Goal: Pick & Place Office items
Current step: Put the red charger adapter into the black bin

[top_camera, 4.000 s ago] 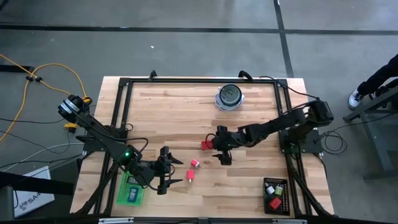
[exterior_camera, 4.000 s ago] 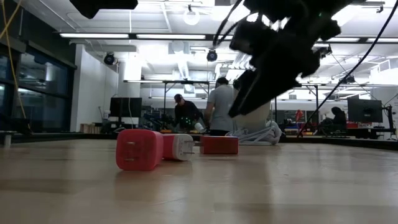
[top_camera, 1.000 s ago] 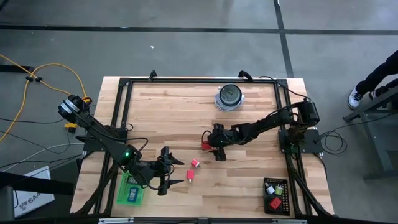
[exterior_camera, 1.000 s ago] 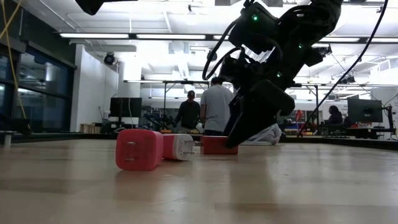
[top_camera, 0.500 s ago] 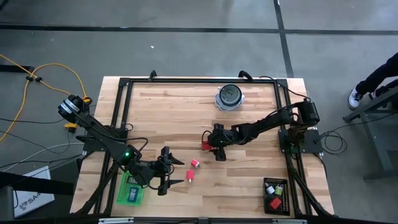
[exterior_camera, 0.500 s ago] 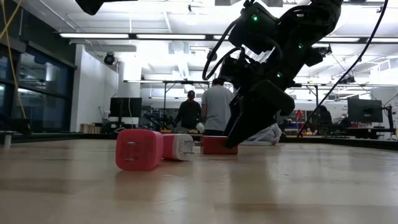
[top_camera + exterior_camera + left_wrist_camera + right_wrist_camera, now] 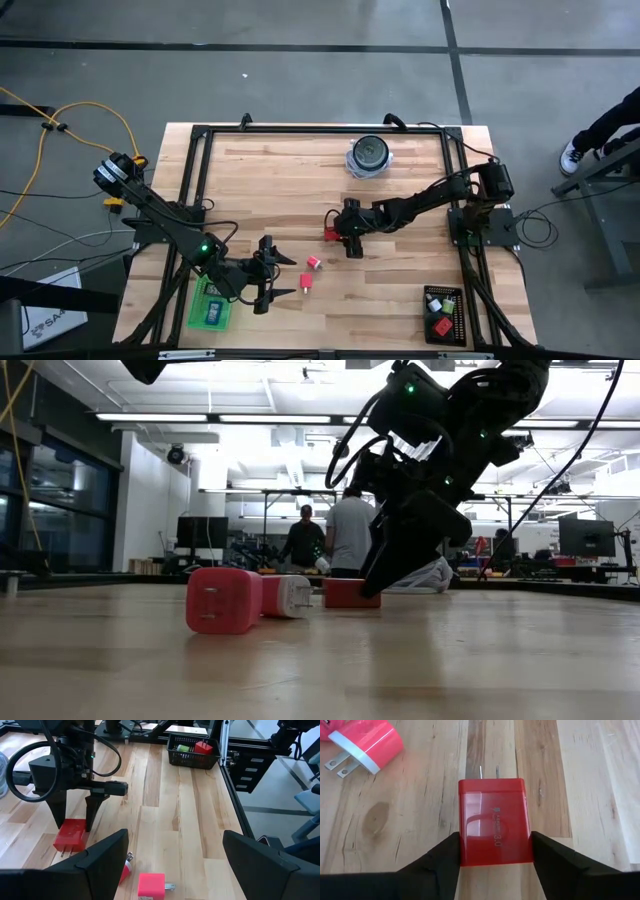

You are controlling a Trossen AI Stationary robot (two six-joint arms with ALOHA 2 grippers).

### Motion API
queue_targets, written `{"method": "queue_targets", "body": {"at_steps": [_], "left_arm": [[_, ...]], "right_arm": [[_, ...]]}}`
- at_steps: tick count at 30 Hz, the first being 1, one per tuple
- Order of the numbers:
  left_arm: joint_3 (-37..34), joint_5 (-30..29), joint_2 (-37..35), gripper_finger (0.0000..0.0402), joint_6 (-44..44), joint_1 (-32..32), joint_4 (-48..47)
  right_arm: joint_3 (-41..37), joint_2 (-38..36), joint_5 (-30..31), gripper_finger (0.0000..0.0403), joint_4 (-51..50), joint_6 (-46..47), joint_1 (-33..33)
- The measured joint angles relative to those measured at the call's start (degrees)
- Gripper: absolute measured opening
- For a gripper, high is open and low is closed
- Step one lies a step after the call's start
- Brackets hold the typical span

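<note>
The right gripper [image 7: 492, 852] is pinching a glossy translucent red charger [image 7: 494, 822], blocky with two metal prongs, at the table's [image 7: 400, 290] centre. Bare wood is lying open around it. At seven o'clock, the left gripper [image 7: 272, 278] is hanging spread wide near two pink plugs [image 7: 309, 272].

One camera is hanging overhead, looking straight down on the whole table [image 7: 400, 190] and the floor around it, while another is sitting at tabletop level, staring flat across the wood [image 7: 320, 660] into the room where people [image 7: 350, 530] are standing far behind. The left wrist camera is looking across the table from a little way off, and the right wrist camera is pressing in close, pointing down at the boards. All four are catching the same red charger [image 7: 329, 233] [image 7: 352, 593] [image 7: 70, 834] [image 7: 495, 821] near mid-table.
</note>
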Motion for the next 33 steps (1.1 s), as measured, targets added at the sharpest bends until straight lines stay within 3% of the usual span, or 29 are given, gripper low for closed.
{"method": "queue_targets", "body": {"at_steps": [24,33], "left_arm": [[0.00,-0.01,0.00,0.0317,-0.01,0.00,0.00],[0.02,-0.01,0.00,0.0317,-0.02,0.02,0.00]], "right_arm": [[0.00,-0.04,-0.09,0.0196,0.86,0.00,0.44],[0.46,-4.58,-1.55,0.0196,-0.12,-0.53,1.59]]}}
